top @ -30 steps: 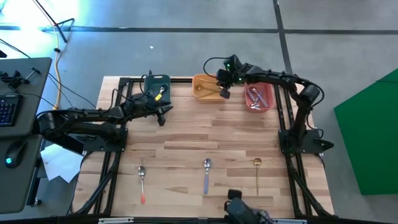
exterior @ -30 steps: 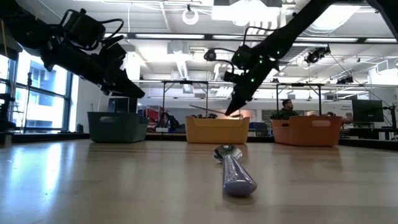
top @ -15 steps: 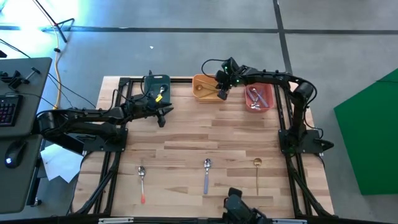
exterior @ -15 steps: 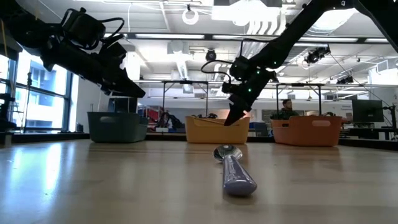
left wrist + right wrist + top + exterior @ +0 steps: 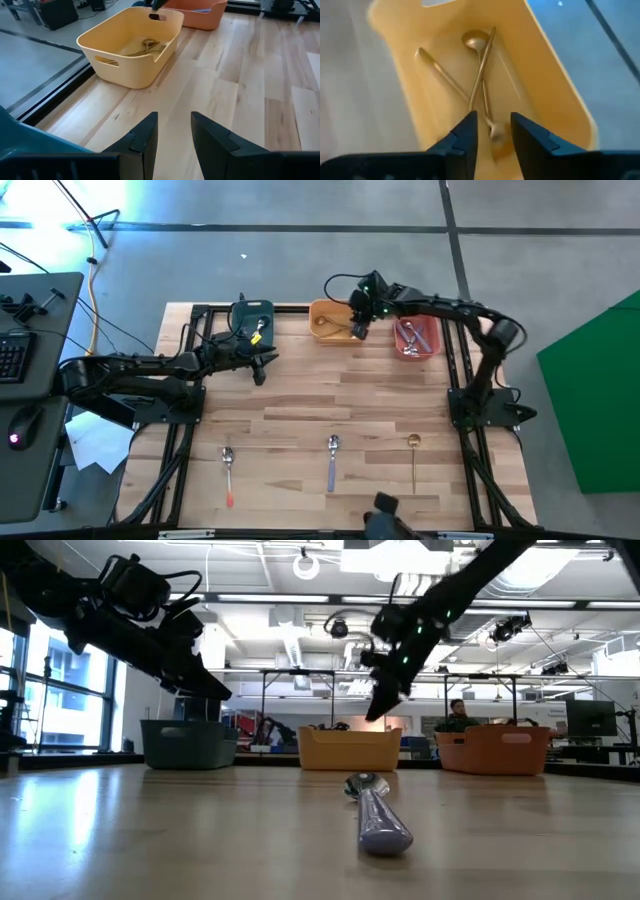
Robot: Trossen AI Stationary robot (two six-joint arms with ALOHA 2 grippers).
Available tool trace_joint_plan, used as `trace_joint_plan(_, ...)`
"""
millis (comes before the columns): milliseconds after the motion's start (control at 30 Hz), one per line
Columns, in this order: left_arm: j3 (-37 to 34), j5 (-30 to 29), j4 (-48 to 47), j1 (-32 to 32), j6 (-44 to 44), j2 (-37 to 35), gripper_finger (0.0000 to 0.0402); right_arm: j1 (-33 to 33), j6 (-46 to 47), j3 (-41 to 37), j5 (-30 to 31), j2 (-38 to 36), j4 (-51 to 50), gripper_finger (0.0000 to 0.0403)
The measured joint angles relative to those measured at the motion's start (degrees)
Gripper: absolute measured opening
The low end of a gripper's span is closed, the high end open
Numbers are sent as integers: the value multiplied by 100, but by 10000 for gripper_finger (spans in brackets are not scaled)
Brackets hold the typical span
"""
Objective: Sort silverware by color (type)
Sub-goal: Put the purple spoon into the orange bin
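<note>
Two black jointed arms, trailing thin black cables.

Right gripper [image 5: 359, 330] raised at the table's far edge, fingers parted; left gripper [image 5: 261, 366] likewise parted.

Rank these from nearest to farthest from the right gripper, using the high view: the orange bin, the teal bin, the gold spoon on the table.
1. Orange bin: directly under the right gripper.
2. Teal bin: along the back edge, toward the left arm.
3. Gold spoon: front of the table.
</note>
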Motion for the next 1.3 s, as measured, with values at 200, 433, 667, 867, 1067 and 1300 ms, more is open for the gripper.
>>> trace_joint_plan(200, 0, 3, -22, -70, 182, 0, 106, 735, 655, -67, 473, -1046, -1203, 11)
trace_joint_plan(433, 0, 37, -156, -509, 189, 2, 106, 1986, 2276, -1599, 505, -2060, -1242, 13)
trace_joint_plan(667, 0, 37, -188, -885, 135, 2, 106, 3811, 4862, -3275, 1170, -2877, -1033, 5)
trace_joint_plan(867, 0, 37, -190, -1196, 99, 2, 106, 5470, 6640, -3761, 1605, -3053, -738, 6)
trace_joint_plan(1067, 0, 39, -195, -1526, 99, 2, 106, 6367, 6394, -3836, 2164, -2734, 1166, 27)
trace_joint_plan(1300, 0, -9, -175, -1740, 100, 2, 106, 5853, 5059, -3821, 1811, -1719, 3745, 117)
